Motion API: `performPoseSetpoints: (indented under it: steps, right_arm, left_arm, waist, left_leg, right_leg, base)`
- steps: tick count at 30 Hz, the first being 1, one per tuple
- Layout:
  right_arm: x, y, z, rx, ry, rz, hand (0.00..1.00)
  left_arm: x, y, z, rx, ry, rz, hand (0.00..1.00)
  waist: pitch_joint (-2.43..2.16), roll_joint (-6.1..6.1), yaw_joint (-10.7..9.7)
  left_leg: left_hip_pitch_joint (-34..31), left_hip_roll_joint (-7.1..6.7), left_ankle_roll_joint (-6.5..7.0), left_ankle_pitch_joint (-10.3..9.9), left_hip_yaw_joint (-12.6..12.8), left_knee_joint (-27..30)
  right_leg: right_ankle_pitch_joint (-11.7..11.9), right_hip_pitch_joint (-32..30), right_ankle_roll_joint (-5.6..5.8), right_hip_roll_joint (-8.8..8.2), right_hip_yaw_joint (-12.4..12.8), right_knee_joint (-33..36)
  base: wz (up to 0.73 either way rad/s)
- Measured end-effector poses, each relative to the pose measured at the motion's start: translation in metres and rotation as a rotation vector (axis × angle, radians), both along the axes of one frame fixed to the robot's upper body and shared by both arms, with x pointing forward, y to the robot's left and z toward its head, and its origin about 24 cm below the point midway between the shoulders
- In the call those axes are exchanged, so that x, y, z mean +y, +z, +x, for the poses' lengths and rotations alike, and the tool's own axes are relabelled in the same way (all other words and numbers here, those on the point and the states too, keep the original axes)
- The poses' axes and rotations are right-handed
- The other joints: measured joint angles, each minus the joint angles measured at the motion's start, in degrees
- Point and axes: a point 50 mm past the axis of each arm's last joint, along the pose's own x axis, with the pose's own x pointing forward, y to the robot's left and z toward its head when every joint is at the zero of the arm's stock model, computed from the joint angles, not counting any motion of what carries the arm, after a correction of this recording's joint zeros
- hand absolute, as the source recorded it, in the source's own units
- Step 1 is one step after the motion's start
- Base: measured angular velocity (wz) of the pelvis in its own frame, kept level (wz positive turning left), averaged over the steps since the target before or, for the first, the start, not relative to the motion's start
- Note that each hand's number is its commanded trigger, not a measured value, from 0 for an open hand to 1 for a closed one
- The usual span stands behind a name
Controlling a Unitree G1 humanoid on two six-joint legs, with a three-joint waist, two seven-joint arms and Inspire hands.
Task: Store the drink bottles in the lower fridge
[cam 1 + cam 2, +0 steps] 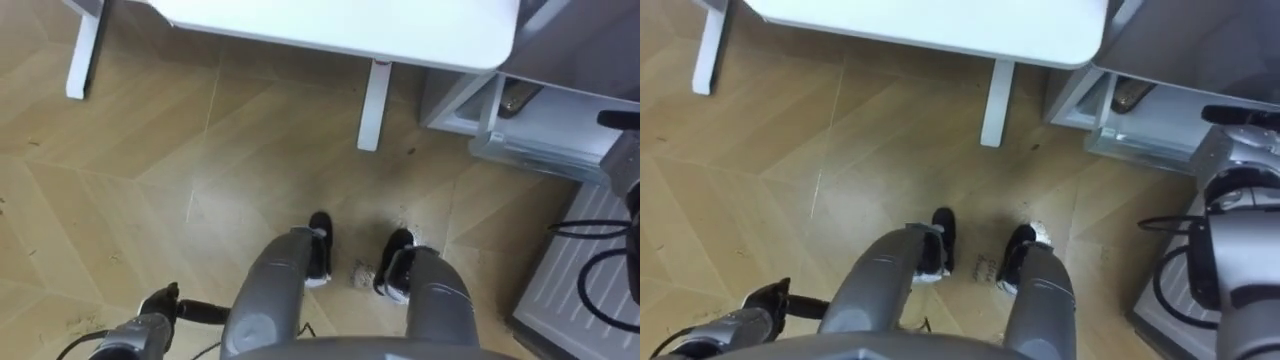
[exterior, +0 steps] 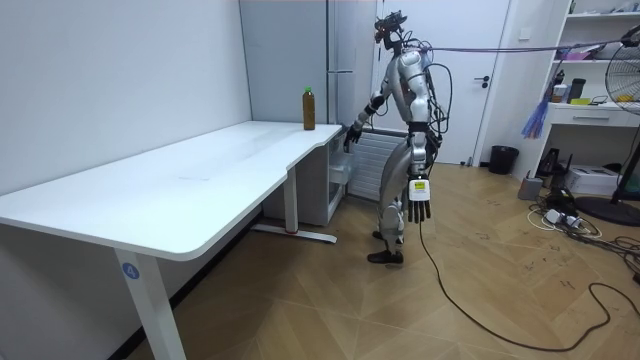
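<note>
A brown drink bottle [image 2: 309, 108] with a green cap stands upright on the far corner of the white desk [image 2: 200, 170]. Behind that corner rises the tall grey fridge [image 2: 340, 60]. Its lower compartment [image 1: 545, 135] is pulled open on my right, and a dark object [image 1: 520, 98] lies inside. I stand facing the desk's end, with the desk edge [image 1: 350, 25] ahead of my feet. My right hand [image 2: 352, 135] is raised beside the desk corner, in front of the fridge, apart from the bottle. Hanging open at my side, my left hand [image 2: 418, 205] holds nothing; its dark fingers [image 1: 160, 303] show low on the left.
A white desk leg [image 1: 374, 105] stands just ahead of my feet, and a ribbed white panel [image 1: 575, 280] lies low on my right. In the room view a black bin [image 2: 503, 159], a shelf [image 2: 590, 110] and floor cables [image 2: 560, 215] sit behind me.
</note>
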Motion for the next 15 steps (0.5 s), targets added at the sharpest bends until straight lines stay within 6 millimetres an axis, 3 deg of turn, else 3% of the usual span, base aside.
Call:
performPoseSetpoints:
  steps: [7, 10, 12, 13, 15]
  right_arm:
    - [-0.006, -0.035, -0.044, 0.161, 0.052, -0.027, 0.0]
    - [-0.003, -0.059, -0.076, 0.26, 0.078, -0.007, 0.0]
    - [0.008, -0.082, -0.105, 0.338, 0.097, 0.026, 0.0]
    - [0.011, -0.087, -0.113, 0.356, 0.105, 0.034, 0.0]
    - [0.024, -0.107, -0.147, 0.445, 0.119, 0.073, 0.0]
  left_arm:
    - [0.002, 0.0, -0.004, 0.002, -0.007, -0.013, 0.0]
    - [0.004, -0.001, -0.011, 0.001, 0.007, -0.015, 0.0]
    - [0.007, -0.001, -0.024, 0.001, 0.036, -0.011, 0.0]
    - [0.008, -0.001, -0.027, 0.003, 0.045, -0.009, 0.0]
    - [0.011, -0.002, -0.037, 0.004, 0.087, 0.003, 0.0]
  waist:
    - [-0.86, -0.38, -1.58]
    - [-1.39, -0.63, -1.8]
    - [-2.23, -0.88, -2.63]
    - [-2.24, -0.9, -2.77]
    - [-2.24, -1.02, -2.97]
  left_leg:
    - [7.89, 0.65, -0.58, 0.39, -1.29, -3.97]
    - [13.05, 0.6, -0.76, 0.5, -1.46, -6.86]
    - [17.02, 0.56, -0.91, 0.59, -1.4, -9.53]
    - [17.91, 0.55, -0.94, 0.57, -1.4, -10.07]
    - [21.26, 0.26, -1.01, 0.57, -1.44, -12.16]
  right_leg:
    - [1.76, 10.06, 0.43, 2.62, -1.0, -7.75]
    - [2.75, 15.93, 1.01, 3.73, -1.09, -12.11]
    - [3.58, 20.43, 1.19, 4.3, -1.59, -16.2]
    - [3.83, 21.41, 1.42, 4.55, -1.61, -17.02]
    - [4.23, 24.88, 1.66, 4.8, -1.7, -19.42]
  base:
    - [0.01]
    - [0.02]
    - [0.0]
    - [0.0]
    - [0.0]
